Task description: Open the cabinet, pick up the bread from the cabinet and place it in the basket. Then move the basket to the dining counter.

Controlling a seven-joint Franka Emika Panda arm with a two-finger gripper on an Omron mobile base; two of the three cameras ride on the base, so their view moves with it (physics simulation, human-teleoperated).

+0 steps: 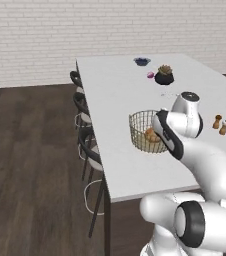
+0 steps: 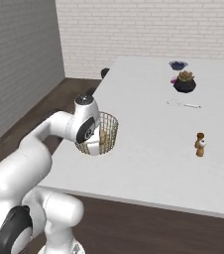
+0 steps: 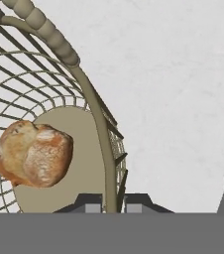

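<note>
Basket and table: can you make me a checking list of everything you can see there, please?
Surface: white dining counter, with the basket standing on it.
Job's things: bread lies inside the wire basket, on its floor.
Clutter: dark pot with a plant, blue bowl, small pink thing, two small brown shakers, all far from the basket.
Grippers: gripper shut on the basket's wall, one finger inside, one outside.
Cables: nothing seen.
Surroundings: dark stools along the counter's side, dark wood floor, white brick wall.
</note>
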